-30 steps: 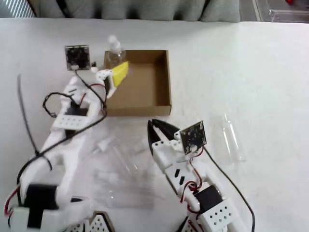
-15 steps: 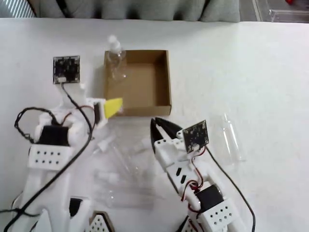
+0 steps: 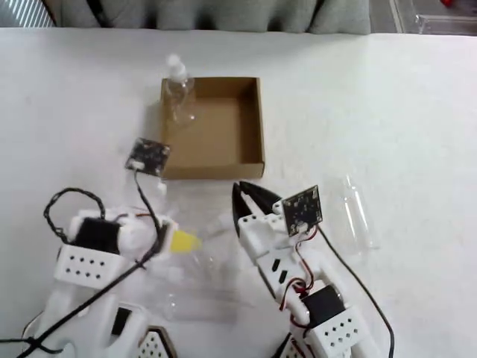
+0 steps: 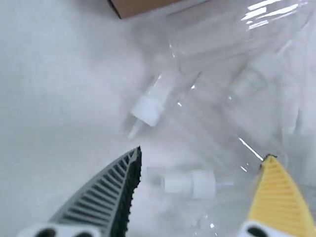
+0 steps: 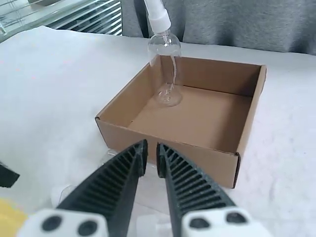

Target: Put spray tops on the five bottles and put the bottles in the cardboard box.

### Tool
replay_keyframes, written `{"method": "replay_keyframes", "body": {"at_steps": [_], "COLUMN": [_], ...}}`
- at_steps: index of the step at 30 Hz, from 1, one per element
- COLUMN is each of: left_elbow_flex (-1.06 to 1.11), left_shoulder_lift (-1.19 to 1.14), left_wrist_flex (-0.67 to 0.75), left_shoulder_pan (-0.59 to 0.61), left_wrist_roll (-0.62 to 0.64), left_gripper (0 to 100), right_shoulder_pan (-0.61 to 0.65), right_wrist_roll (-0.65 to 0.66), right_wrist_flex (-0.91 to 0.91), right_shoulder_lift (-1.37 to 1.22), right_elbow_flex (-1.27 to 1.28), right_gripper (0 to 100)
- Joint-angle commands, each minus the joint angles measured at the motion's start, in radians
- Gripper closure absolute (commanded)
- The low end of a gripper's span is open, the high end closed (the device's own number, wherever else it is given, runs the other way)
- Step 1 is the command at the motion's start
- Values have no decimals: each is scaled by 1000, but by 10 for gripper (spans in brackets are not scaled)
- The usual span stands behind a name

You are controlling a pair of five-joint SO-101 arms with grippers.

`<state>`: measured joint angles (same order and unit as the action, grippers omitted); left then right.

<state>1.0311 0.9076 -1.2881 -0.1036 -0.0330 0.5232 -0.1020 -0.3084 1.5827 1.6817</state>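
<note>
The cardboard box (image 3: 212, 160) sits mid-table, and one clear bottle (image 3: 179, 93) with a white spray top stands upright in its far left corner. The same bottle (image 5: 165, 74) and box (image 5: 252, 108) appear in the right wrist view. My left gripper (image 4: 203, 153) hangs open over loose white spray tops (image 4: 190, 183) and clear bottles (image 4: 232, 84) lying on the table; its yellow finger (image 3: 182, 240) points right, in front of the box. My right gripper (image 5: 151, 145) is shut and empty, its black fingers (image 3: 242, 200) close to the box's front wall.
Another clear bottle (image 3: 358, 212) without a top lies to the right of my right arm. Clear bottles and spray tops (image 3: 179, 272) are scattered between the two arms. A second spray top (image 4: 147, 108) lies near the box corner (image 4: 143, 6).
My left arm has pulled back from the box towards the near edge, leaving the capped bottle standing inside. Its gripper now hangs over the loose tops. The right arm has barely shifted.
</note>
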Motion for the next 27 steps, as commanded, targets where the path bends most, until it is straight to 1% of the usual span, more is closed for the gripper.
{"method": "replay_keyframes", "body": {"at_steps": [1, 4, 8, 14, 17, 21, 25, 27], "left_elbow_flex": [29, 41, 15, -74, -109, -120, -120, -120], "left_shoulder_lift": [-21, -50, -193, -487, -599, -699, -710, -710], "left_wrist_flex": [132, 209, 226, 226, 249, 364, 388, 388], "left_shoulder_pan": [-81, -127, -139, -122, -127, -124, -124, -124], "left_wrist_roll": [-17, -5, 166, 311, 344, 344, 344, 345], "left_gripper": [646, 646, 647, 646, 646, 649, 650, 668], "right_shoulder_pan": [-12, -12, -12, -8, -7, -7, -5, -5], "right_wrist_roll": [11, 11, 11, 11, 11, 11, 11, 11], "right_wrist_flex": [-7, -18, -18, -18, -18, -18, -16, -15], "right_shoulder_lift": [2, 2, 2, 2, 2, 2, 2, 2], "right_elbow_flex": [12, 12, 12, 12, 12, 12, 12, 12], "right_gripper": [982, 982, 982, 982, 982, 982, 982, 982]}}
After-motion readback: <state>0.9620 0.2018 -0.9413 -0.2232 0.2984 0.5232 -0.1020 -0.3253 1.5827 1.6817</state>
